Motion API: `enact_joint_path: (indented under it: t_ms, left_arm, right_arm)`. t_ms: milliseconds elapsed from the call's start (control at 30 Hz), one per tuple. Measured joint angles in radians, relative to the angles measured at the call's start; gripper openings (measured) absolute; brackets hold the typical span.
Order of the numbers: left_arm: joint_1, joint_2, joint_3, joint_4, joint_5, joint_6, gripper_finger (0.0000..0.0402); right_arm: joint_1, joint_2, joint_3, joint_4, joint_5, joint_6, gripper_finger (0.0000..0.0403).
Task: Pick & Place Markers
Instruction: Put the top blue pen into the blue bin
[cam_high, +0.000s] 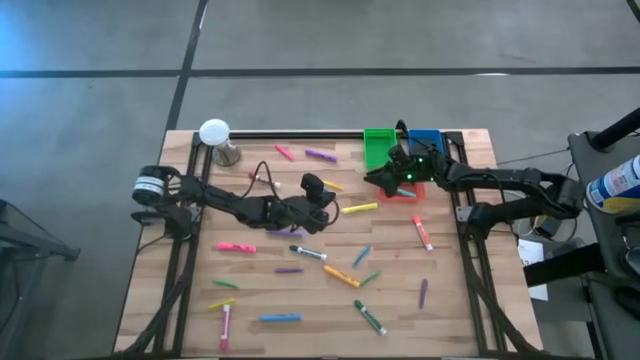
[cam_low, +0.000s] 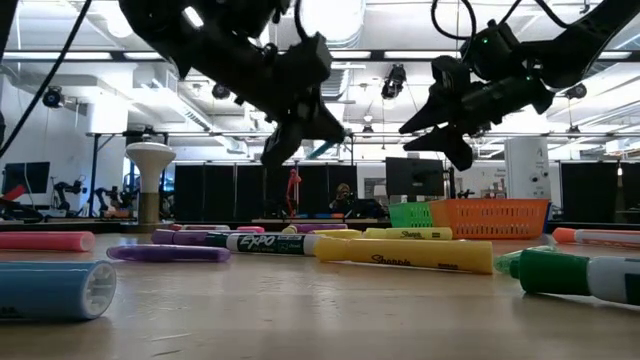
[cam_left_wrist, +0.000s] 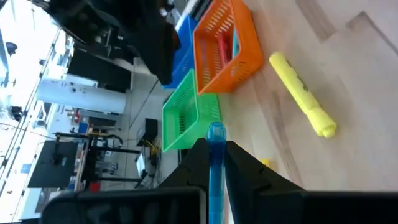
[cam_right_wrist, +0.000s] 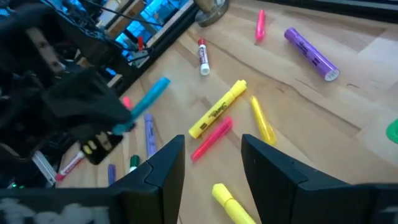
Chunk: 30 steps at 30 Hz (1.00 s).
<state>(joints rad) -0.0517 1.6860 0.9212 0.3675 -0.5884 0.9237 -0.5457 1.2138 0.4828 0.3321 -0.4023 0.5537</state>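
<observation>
**Blue marker held over the counter**

Both wrist views show the blue marker (cam_left_wrist: 216, 155) clamped in the left gripper (cam_high: 322, 207), raised mid-counter (cam_high: 460, 300). Right gripper (cam_high: 385, 177) hovers empty, fingers apart, beside the green bin (cam_high: 377, 143). Other markers (cam_high: 361, 208) lie scattered.

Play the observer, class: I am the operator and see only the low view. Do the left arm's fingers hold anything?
Observer: Yes. The left wrist view shows the left fingers shut on a blue marker.
Operator: Is anything in the orange bin yet?
Observer: A red marker lies inside the orange bin.
Operator: I see only green and orange bins. Any others?
Observer: From above, a blue bin stands beside the green bin at the table's far edge.
</observation>
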Motion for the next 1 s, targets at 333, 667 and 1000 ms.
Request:
enact_joint_path:
  t_ms: [333,667,1000]
  left_arm:
    - [0.004,0.160,0.117,-0.067,-0.001,0.044,0.0025]
    - [-0.016,0.255,0.250,-0.101,-0.015,0.044,0.0025]
    - [-0.062,0.243,0.293,-0.098,0.046,0.009,0.0025]
  right_arm:
    - [0.000,-0.016,0.001,-0.010,-0.027,0.039,0.0157]
    - [0.000,-0.015,0.001,-0.039,-0.048,0.127,0.0157]
    - [0.000,-0.014,0.002,-0.044,-0.107,0.224,0.0157]
